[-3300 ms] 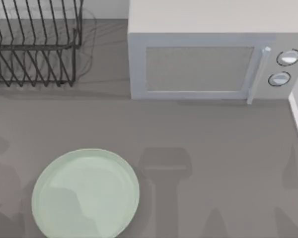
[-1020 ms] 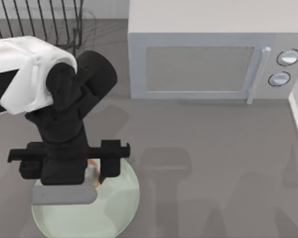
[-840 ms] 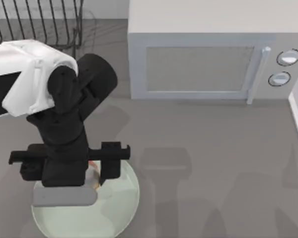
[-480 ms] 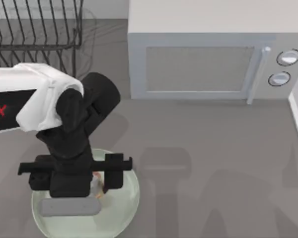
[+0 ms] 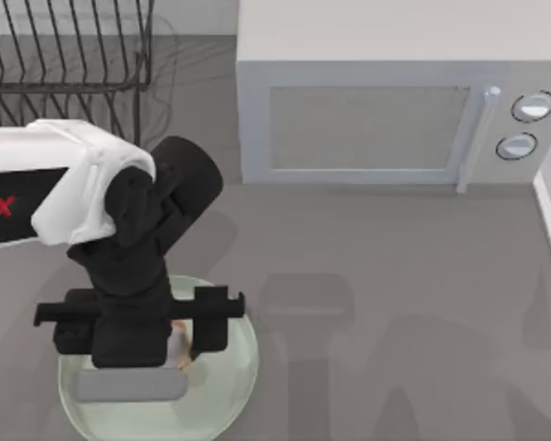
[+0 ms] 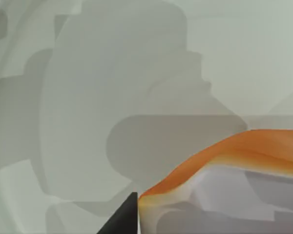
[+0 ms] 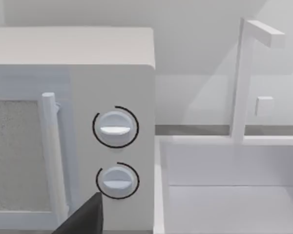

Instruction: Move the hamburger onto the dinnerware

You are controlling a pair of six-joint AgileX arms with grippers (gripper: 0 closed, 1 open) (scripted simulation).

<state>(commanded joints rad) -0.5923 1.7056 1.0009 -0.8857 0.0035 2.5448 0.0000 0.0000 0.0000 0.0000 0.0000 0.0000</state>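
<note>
Hamburger [image 6: 234,151] over plate [image 5: 230,381], microwave [image 5: 367,119] behind

Red "X" mark on left arm [image 5: 37,197].

plate [image 5: 222,390]: glossy, smooth pale mint glaze;
dish rack [image 5: 64,73]: thin black wire;
microwave [image 5: 386,92]: matt pale grey casing;
table [image 5: 395,303]: matt grey

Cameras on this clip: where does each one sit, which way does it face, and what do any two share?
Top view: above the table, facing down; left arm over the plate, hamburger glimpsed.
Left wrist view: on the left wrist, close over the plate; hamburger, dark fingertip.
Right wrist view: on the right wrist, facing the microwave knobs.
Shared: top and right wrist views both show the microwave.
</note>
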